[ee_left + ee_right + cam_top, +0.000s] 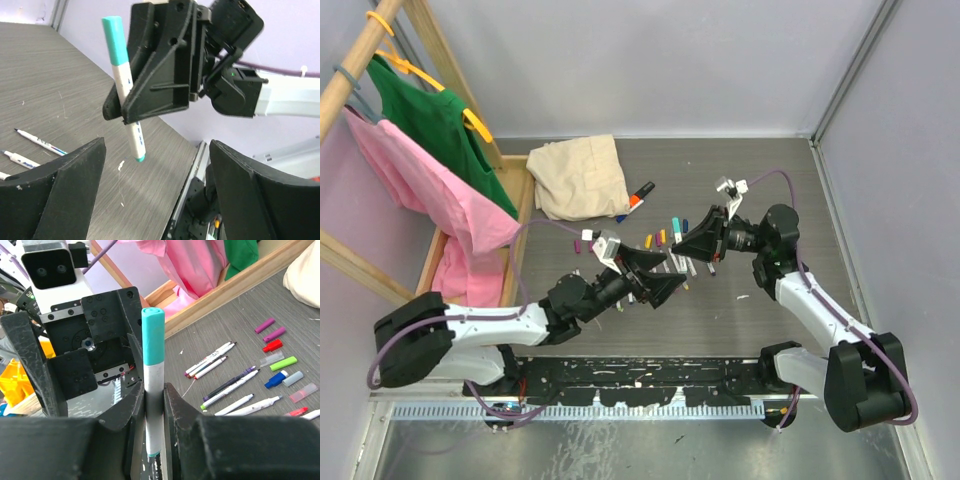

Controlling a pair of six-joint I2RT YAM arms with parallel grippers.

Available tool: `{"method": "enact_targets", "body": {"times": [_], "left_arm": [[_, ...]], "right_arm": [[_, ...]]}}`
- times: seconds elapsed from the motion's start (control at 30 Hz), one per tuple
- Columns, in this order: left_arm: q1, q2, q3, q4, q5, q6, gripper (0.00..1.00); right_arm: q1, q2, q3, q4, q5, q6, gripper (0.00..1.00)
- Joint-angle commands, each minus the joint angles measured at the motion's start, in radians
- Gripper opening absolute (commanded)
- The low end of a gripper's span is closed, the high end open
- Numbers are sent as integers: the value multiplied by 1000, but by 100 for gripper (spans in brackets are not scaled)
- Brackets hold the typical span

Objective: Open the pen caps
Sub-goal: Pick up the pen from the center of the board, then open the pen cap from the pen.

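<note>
Teal cap (153,335) sits on the pen (153,382) clamped in the right gripper (153,402); left gripper (157,155) gapes wide, empty. Several pens (235,386) lie uncapped beside loose caps (274,333).

Top cam sits high behind the arm bases, looking down on the whole table (700,320). Left wrist cam peeks out between its own fingers (65,185), close up on the right gripper (127,115). Right wrist cam faces back at the left gripper (80,370). Both catch the teal-capped pen (152,355).
</note>
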Motion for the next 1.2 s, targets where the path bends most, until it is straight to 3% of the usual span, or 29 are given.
{"method": "enact_targets", "body": {"times": [0.0,0.23,0.47,0.6,1.17], "left_arm": [[19,-117,38,-139,99,86,87],[122,-192,136,-416,225,38,94],[310,-121,183,-330,480,-195,92],[342,-61,201,-232,538,-281,88],[352,118,309,-148,573,-401,46]], "right_arm": [[-3,-1,101,-195,-49,-153,1],[-2,-7,136,-305,-97,-249,1],[-2,-5,156,-379,-111,-313,1],[-2,-1,162,-406,-108,-338,1],[-3,0,168,-445,-113,-371,1]]}}
